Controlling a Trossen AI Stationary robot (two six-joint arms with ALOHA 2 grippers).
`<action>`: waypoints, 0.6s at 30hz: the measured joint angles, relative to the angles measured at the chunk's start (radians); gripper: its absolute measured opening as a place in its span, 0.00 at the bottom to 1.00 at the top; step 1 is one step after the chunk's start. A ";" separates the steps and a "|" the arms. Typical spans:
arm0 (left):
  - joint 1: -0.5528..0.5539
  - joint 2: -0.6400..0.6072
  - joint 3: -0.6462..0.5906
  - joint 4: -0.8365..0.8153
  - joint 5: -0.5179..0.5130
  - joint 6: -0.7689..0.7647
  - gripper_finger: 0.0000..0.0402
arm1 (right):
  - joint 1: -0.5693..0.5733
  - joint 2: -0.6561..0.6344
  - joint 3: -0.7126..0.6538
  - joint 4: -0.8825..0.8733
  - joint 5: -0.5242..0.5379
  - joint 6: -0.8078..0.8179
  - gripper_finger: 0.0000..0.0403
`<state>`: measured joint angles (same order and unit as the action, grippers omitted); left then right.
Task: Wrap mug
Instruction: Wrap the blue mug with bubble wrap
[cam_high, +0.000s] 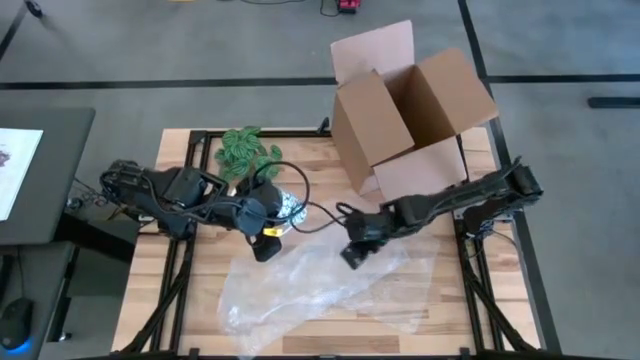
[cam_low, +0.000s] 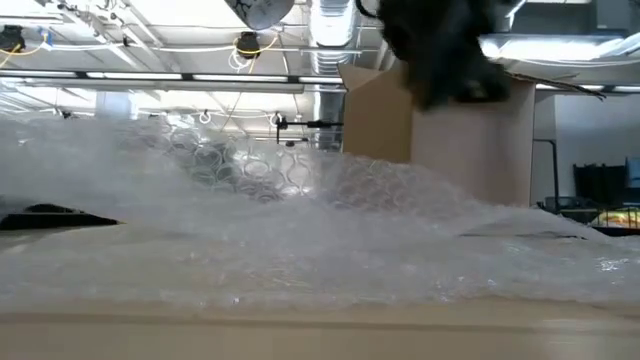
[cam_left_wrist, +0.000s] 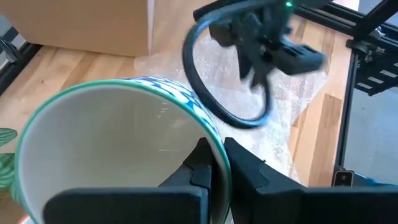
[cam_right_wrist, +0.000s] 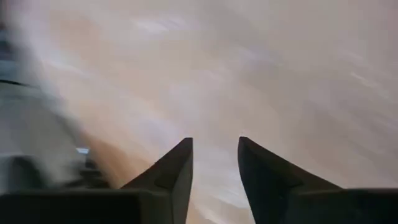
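**Q:** Gripping what, and where, is the left gripper (cam_left_wrist: 214, 163)?

**A:** Its jaws are closed on the rim of the mug (cam_left_wrist: 118, 134), one finger inside the white interior and one outside the green-and-blue patterned wall. In the high view the mug (cam_high: 290, 209) sits at the end of the left arm, just beyond the far edge of the bubble wrap (cam_high: 320, 285) and near the middle of the tabletop (cam_high: 175, 290).

**Q:** And the right gripper (cam_high: 354, 250)?

**A:** Its jaws stand a little apart with nothing between them in the right wrist view, where the fingers (cam_right_wrist: 171, 174) point down at a blurred surface. From above, it is over the far right part of the bubble wrap, just beside the mug but apart from it.

**Q:** What surrounds them?

**A:** An open cardboard box (cam_high: 410, 115) stands upright at the tabletop's far right, and a green leafy plant (cam_high: 245, 152) rests behind the mug. Crumpled bubble wrap (cam_low: 300, 230) fills the low view, the box (cam_low: 460, 150) behind it.
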<state>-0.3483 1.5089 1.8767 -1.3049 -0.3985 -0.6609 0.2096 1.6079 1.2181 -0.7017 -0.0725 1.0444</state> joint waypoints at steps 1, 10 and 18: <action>-0.001 0.002 0.000 0.000 0.000 -0.004 0.01 | 0.000 0.000 -0.013 -0.065 0.005 -0.010 0.26; -0.010 0.074 0.000 0.029 0.010 -0.048 0.01 | 0.001 0.034 -0.233 -0.016 -0.029 -0.034 0.20; -0.012 0.159 0.000 0.044 0.030 -0.100 0.01 | 0.104 0.016 -0.281 -0.203 -0.038 0.206 0.13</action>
<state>-0.3599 1.6681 1.8767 -1.2610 -0.3687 -0.7613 0.3133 1.6243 0.9368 -0.9050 -0.1102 1.2508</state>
